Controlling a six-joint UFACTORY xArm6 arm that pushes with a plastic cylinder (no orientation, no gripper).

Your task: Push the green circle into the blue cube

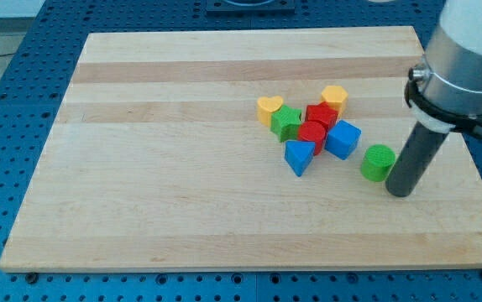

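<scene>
One rod only on this arm; no claw is fitted, so nothing spreads, closes or pinches. My tip [400,192] stands on the surface [182,168] just beside the green circle [379,162], on its right in the view, touching or nearly so.

The green circle lies near the blue cube [343,138], apart from it, below and to its right in the view. Judgement: the tip is fairly well placed for the push. It should travel toward the view's upper left, kept behind the circle's centre so the circle does not roll off to one side.

Beyond the cube sits a tight cluster: two red blocks [316,124], a blue triangular block [299,156], a green star-like block [286,122], a yellow heart [269,107] and a yellow block [334,97].

No containers are present.
</scene>
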